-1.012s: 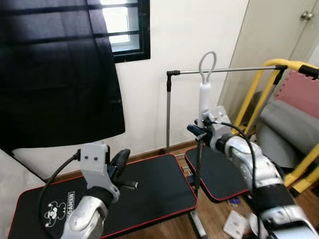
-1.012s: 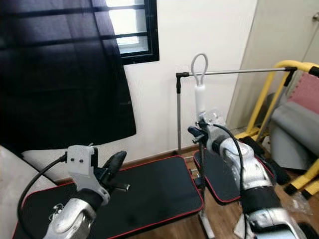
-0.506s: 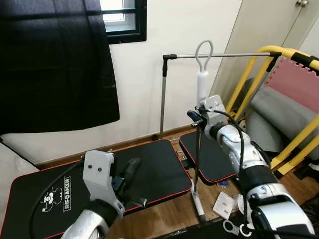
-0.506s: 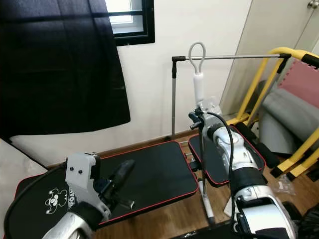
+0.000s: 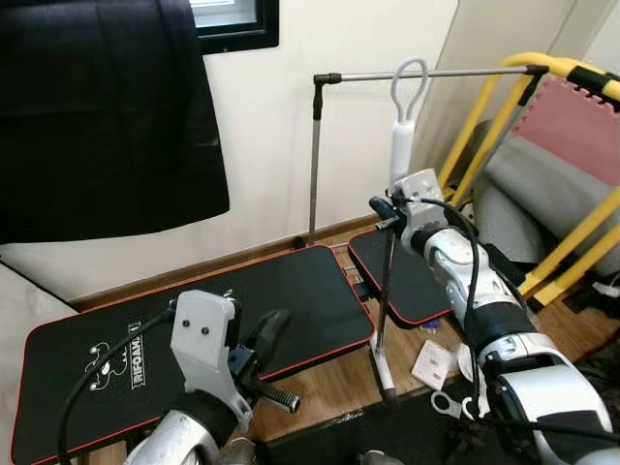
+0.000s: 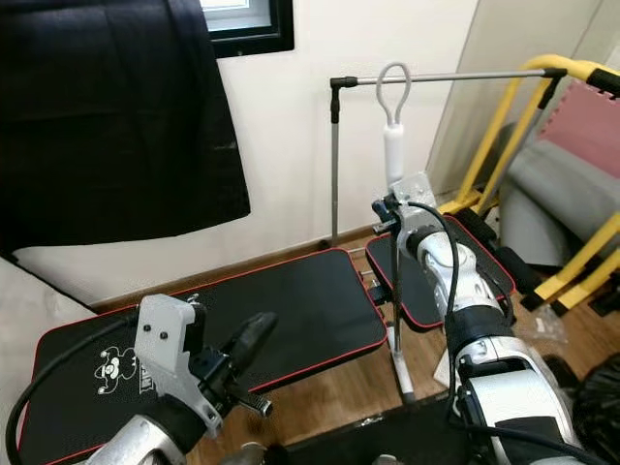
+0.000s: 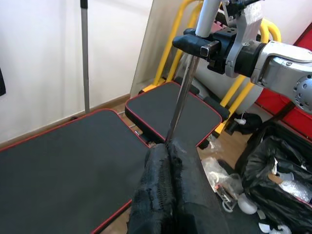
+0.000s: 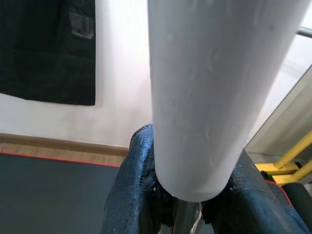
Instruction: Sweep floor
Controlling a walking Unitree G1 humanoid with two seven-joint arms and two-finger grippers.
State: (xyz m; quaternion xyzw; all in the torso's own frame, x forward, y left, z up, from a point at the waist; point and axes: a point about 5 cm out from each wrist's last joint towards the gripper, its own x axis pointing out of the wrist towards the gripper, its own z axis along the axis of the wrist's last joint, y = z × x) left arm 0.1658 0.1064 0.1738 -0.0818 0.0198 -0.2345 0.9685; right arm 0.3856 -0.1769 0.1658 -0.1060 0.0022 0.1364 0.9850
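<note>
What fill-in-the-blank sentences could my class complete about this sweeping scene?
1. The right claw is shut on the metal pole of the ____.
2. The broom handle ends at the top in a white ____.
3. The black mats on the wooden floor have ____ edges.
4. The left claw has its black fingers pressed ____, holding nothing.

Missing words: broom; loop; red; together

Daylight enters from the window [image 5: 228, 12] at top and the room is evenly bright. Shadows are soft. The close white handle [image 8: 209, 87] looks blurred.
</note>
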